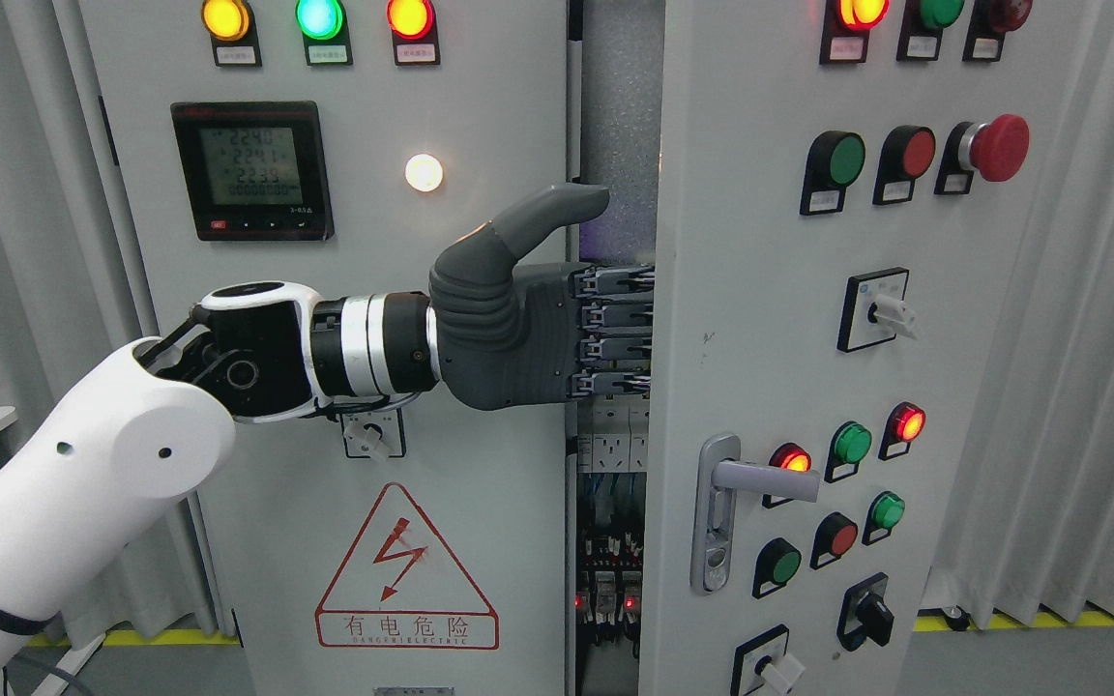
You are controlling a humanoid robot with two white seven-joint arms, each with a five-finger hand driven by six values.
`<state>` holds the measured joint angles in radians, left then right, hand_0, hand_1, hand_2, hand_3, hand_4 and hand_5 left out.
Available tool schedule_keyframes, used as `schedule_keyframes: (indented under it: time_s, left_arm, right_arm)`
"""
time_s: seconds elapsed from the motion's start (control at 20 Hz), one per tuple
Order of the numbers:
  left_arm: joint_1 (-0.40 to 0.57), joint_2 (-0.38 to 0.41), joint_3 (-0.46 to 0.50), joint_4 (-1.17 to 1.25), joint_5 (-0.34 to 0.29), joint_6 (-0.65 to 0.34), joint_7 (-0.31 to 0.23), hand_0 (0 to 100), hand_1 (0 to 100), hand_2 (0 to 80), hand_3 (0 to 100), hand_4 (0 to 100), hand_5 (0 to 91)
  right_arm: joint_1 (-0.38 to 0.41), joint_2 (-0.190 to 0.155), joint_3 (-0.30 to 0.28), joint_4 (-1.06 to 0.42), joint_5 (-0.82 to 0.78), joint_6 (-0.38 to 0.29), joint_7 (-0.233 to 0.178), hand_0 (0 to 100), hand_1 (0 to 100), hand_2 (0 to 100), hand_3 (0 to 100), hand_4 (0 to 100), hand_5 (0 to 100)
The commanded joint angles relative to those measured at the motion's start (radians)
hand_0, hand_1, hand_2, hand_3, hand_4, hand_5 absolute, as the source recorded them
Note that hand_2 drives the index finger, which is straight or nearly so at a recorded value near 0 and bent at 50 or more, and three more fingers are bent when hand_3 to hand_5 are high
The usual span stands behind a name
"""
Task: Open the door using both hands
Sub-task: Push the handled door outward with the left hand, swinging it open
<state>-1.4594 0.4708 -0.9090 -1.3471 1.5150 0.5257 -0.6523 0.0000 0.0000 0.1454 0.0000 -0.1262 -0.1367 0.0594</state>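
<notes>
The grey cabinet's right door [741, 242] stands slightly ajar, and a dark gap [615, 116] shows between it and the left panel [480, 116]. My left arm comes in from the lower left and reaches across to that door. My left hand [605, 333] has its four fingers [615, 314] hooked into the gap around the door's left edge, with their tips hidden behind it. The thumb [547, 217] sticks out up and to the right. The door's silver lever handle [755, 476] is below the hand, untouched. My right arm is out of view.
Breakers and wiring [610, 541] show inside the gap. The right door carries push buttons, rotary switches and a red mushroom stop [997, 147]. The left panel has a meter display [252, 169], lamps and a shock warning triangle [405, 570]. Curtains hang on both sides.
</notes>
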Motion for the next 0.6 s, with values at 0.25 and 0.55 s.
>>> schedule_keyframes:
  time_s: [0.25, 0.55]
  left_arm:
    - [-0.085, -0.054, -0.089, 0.006, 0.019, -0.09, 0.0, 29, 0, 2.7, 3, 4, 0.0]
    - [-0.173, -0.089, -0.204, 0.006, 0.115, -0.177, 0.0, 29, 0, 2.7, 3, 3, 0.0]
  right_arm:
    - [-0.028, -0.003, 0.0, -0.034, 0.0, 0.0, 0.0, 22, 0, 0, 0, 0, 0]
    - [-0.028, -0.003, 0.0, -0.034, -0.001, 0.0, 0.0, 22, 0, 0, 0, 0, 0]
